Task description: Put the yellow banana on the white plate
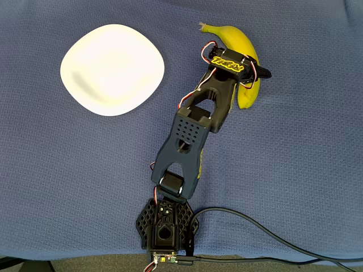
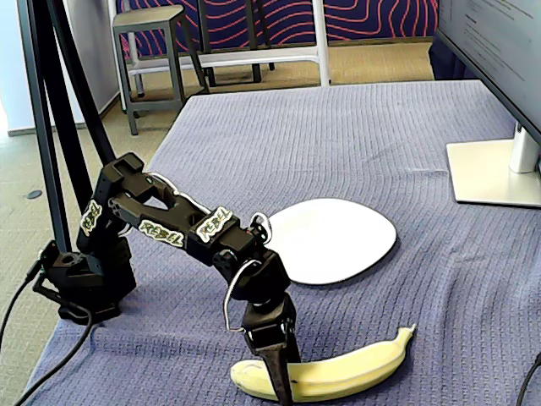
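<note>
My pincer straddles the yellow banana near its blunt end, grip unclear; lifting off-centre, it could swing loose short of the white plate.

The black arm carries yellow-lettered stickers on its links and one on its wrist; the stylised lettering cannot be read with certainty.
</note>
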Motion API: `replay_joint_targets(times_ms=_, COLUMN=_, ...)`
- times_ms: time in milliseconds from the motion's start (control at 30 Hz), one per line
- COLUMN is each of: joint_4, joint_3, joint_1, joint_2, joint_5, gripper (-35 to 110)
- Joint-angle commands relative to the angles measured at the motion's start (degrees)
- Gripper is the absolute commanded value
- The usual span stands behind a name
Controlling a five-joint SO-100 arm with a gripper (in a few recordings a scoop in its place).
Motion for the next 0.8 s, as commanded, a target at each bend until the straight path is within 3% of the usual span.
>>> replay_joint_targets(times_ms=0, joint_4=-0.3, joint_3=-3.9, joint_1=1.1, joint_2=-0.4, joint_5=-0.1, gripper=35)
replay_joint_targets(times_ms=633, joint_4=0.2, joint_3=-4.7, joint_1=1.9, joint_2=0.4, joint_5=-0.6, gripper=1)
replay_joint_targets(times_ms=767, joint_4=0.4, joint_3=-5.2, joint_1=2.3, joint_2=1.3, joint_5=-0.7, gripper=0)
